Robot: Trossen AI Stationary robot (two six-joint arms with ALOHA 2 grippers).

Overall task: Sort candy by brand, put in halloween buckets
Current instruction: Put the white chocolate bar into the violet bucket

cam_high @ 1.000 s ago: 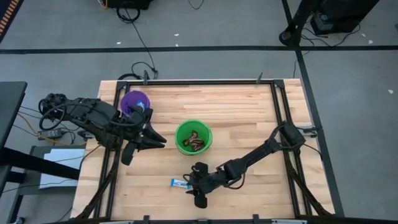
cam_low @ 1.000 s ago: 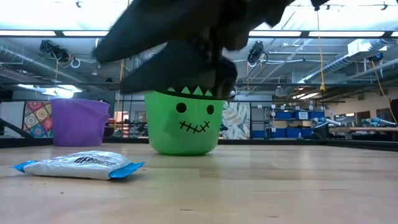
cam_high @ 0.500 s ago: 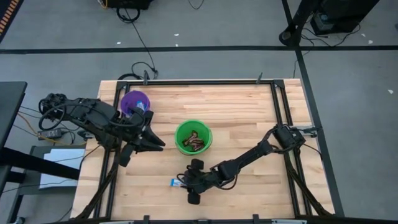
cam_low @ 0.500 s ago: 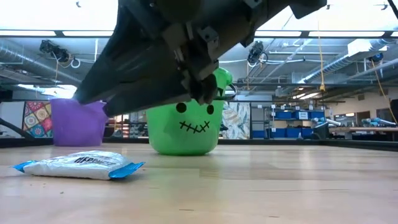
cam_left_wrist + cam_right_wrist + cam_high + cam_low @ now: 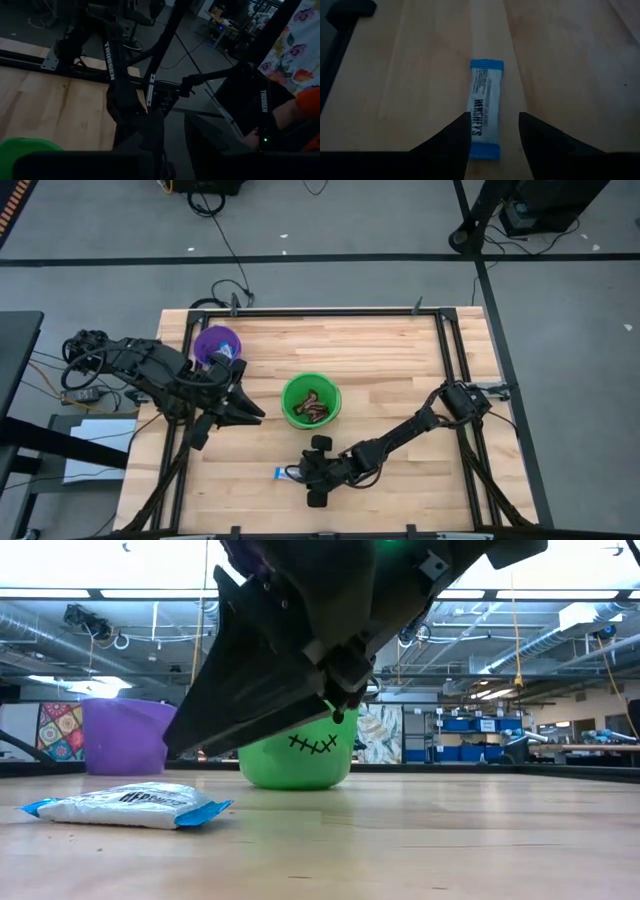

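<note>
While the right gripper (image 5: 305,480) hangs low over the table (image 5: 400,360) near the green bucket (image 5: 311,401), on the side toward the front edge, its jaws stand open and astride a blue-and-white bar (image 5: 483,107). That bar lies flat on the wood, lengthwise between the two dark fingers (image 5: 451,137), which hold nothing (the wrapper reads HERSHEY'S, with a blue band at each end). From above, only one blue end of the bar (image 5: 284,473) shows, just beside the gripper on the side away from the right arm's base. At table height the bar (image 5: 125,804) lies in front of the green bucket (image 5: 295,755) and off toward the purple bucket (image 5: 128,736), with the right gripper (image 5: 290,680) hanging above the wood and hiding the top of the green bucket's stitched face.

Inside the green bucket lie several brown bars (image 5: 315,408). The purple bucket (image 5: 216,343) stands apart from the green one, toward the table's back left corner.

The left gripper (image 5: 240,402) is high above the table, in front of the purple bucket and left of the green one, fingers pointing toward the green bucket. Its fingers look nearly together and hold nothing, though whether they are fully shut I cannot tell.
</note>
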